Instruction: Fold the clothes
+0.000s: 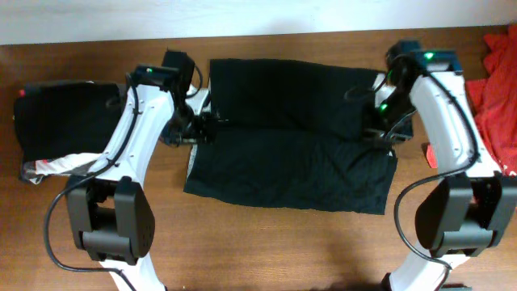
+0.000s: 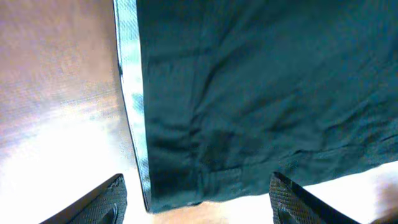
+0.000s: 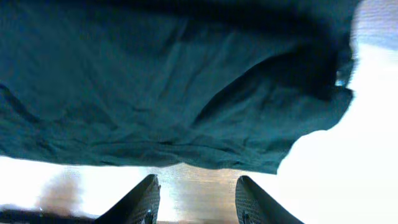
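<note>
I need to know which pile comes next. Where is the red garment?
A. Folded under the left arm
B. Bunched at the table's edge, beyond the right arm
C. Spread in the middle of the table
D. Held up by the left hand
B: the red garment lies bunched at the edge of the table, past the right arm and apart from the black garment spread in the middle.

Wooden table (image 1: pixel 266 242): large black garment (image 1: pixel 291 162) at centre, dark pile (image 1: pixel 65 121) far left, red cloth (image 1: pixel 497 97) far right.
</note>
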